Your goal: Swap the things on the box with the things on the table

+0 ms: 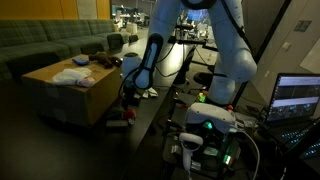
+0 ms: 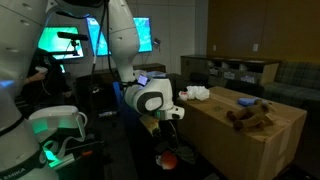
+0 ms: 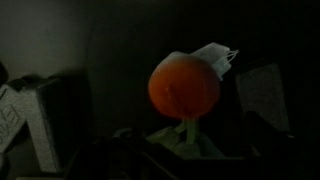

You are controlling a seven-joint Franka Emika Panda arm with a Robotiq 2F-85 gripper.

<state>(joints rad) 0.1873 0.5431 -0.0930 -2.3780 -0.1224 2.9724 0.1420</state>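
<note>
An orange round plush toy (image 3: 184,86) with a green stem and a white tag lies on a dark low surface in the wrist view. It sits between two grey blocks, which stand wide apart and do not touch it. In both exterior views my gripper (image 2: 166,128) (image 1: 128,97) hangs low beside the cardboard box (image 2: 240,140) (image 1: 70,95), just above the reddish toy (image 2: 168,157). On the box lie a white cloth (image 2: 196,93) (image 1: 70,76), a blue item (image 2: 246,100) and a brown plush (image 2: 250,117).
A green sofa (image 1: 50,45) stands behind the box. My base with a green light (image 1: 210,125) (image 2: 55,125) and lit monitors (image 1: 298,98) (image 2: 75,40) stand close by. The room is dark.
</note>
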